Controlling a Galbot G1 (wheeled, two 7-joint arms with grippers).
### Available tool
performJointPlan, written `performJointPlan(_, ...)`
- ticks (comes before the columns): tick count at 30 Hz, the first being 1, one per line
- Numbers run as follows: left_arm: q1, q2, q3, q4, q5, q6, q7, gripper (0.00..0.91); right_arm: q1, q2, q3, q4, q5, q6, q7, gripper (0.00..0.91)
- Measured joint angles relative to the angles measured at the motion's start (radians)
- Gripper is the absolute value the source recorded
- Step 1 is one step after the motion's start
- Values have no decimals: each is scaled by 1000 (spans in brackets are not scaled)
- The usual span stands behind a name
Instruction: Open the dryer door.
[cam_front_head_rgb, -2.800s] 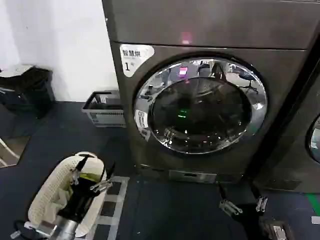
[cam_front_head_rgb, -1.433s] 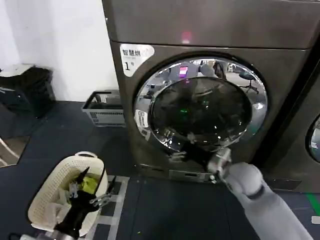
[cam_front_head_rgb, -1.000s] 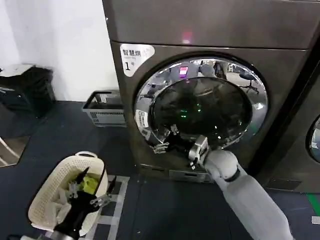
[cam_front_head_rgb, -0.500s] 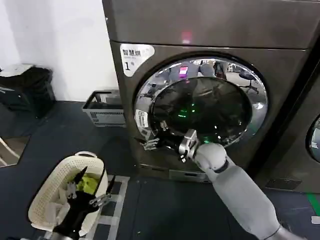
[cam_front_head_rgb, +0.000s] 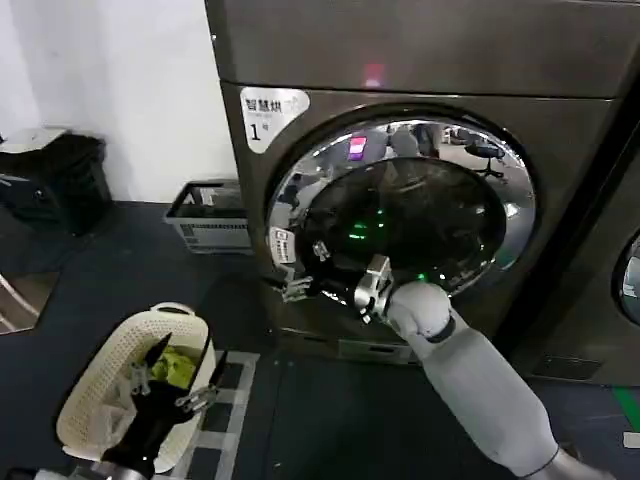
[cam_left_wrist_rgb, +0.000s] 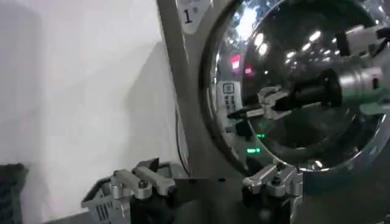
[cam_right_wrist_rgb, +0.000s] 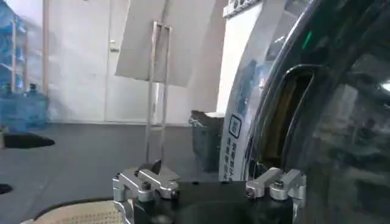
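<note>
Dark floor (cam_front_head_rgb: 330, 420), dryer (cam_front_head_rgb: 400, 60), white basket (cam_front_head_rgb: 100, 385)

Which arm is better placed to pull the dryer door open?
The right. Its tool is open at the left edge of the dryer door, by the chrome ring. The left tool hangs low over the laundry basket.

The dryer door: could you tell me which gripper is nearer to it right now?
The right gripper is nearer, at the lower left edge of the dryer door. The left gripper hangs low over the laundry basket, away from it.

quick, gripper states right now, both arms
Left gripper: open, empty, low over the laundry basket.
Right gripper: open, fingers at the dryer door left rim, holding nothing.
</note>
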Motion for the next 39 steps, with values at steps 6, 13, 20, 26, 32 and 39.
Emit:
performJointPlan(6,-5,6,-3,-4,6,46,0,907,-15,-18,10,23,33,-32,-37,907)
performJointPlan(13,-28,30,-13,-3,24,88,-3,907,-51,-50,17,65,67,-32,-109,907)
performJointPlan(20,-84,73,-49,14,-102,149,91,907,-90,-81,25,89,92,16,-198,907)
performJointPlan(26,-135,147,-73,38,-236,203,120,907,-128,-125,51,134,100,40,-293,907)
performJointPlan(32,-192,232,-104,76,-319,240,119,907,-171,-169,87,178,122,55,-372,907)
performJointPlan(39,-254,338,-147,113,-453,347,101,907,-251,-232,160,250,149,63,-496,907)
